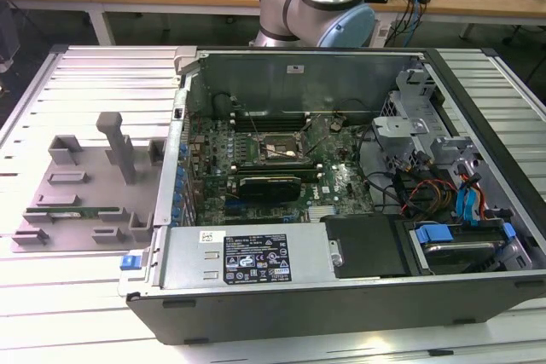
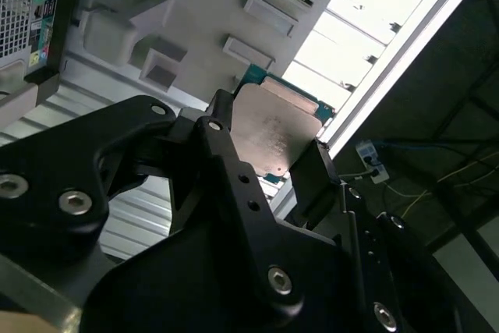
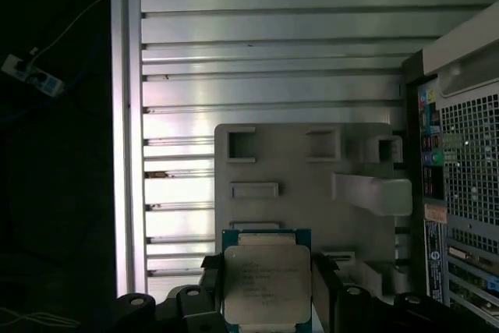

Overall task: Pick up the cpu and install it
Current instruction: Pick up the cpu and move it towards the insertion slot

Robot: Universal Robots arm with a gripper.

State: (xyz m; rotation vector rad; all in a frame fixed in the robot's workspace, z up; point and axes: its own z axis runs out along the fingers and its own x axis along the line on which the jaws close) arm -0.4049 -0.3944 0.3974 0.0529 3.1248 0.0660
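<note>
Clamping the cpu (image 3: 265,280) by its edges, the gripper (image 3: 267,290) hangs clear of the grey tray (image 3: 312,165).

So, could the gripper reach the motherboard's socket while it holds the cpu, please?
Probably yes: the case is open on top, the socket looks uncovered, and the gripper is shut on the cpu.

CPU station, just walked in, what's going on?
The arm's pincer is shut on the cpu, gripping it by two opposite edges with the metal top plate facing the wrist cameras. The chip is held in the air over the grey parts tray, beside the open computer case. So the pickup is done, but the cpu is not yet in the motherboard socket.
</note>
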